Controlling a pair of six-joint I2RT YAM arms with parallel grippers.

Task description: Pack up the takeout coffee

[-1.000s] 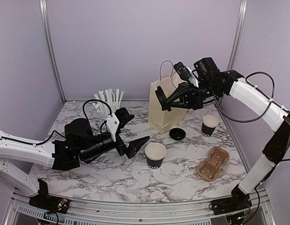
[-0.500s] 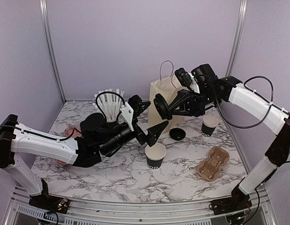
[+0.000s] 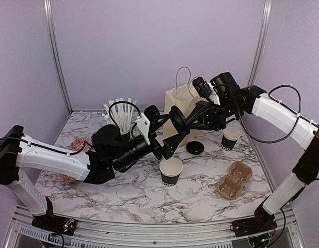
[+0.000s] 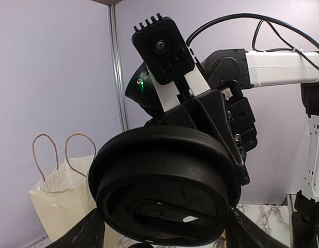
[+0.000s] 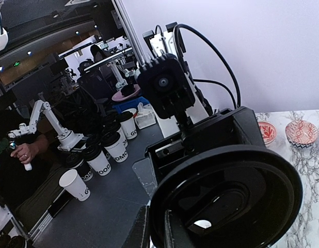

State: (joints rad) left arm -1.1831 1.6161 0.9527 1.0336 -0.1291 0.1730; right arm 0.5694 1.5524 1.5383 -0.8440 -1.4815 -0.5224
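My right gripper (image 3: 179, 120) hangs in the air in front of the cream bag, shut on the rim of a black round lid (image 4: 164, 181). My left gripper (image 3: 169, 129) has reached up from the left. Its jaws are open, with one finger (image 4: 77, 232) close on each side of that lid. In the right wrist view the lid (image 5: 232, 201) fills the lower right, pinched at its edge by my right gripper (image 5: 158, 227). Below them the takeout coffee cup (image 3: 171, 171) stands upright on the marble, black and lidless.
A second lidless black cup (image 3: 230, 138) stands at the right and another black lid (image 3: 195, 148) lies beside the cream paper bag (image 3: 181, 116). A cup of white straws (image 3: 122, 114) is back left, a cardboard cup carrier (image 3: 234, 180) front right, patterned bowls (image 3: 73, 145) far left.
My left arm swung right and up from the table until its jaws straddled the lid, and they have narrowed a little. The right gripper brought the lid slightly toward the front.
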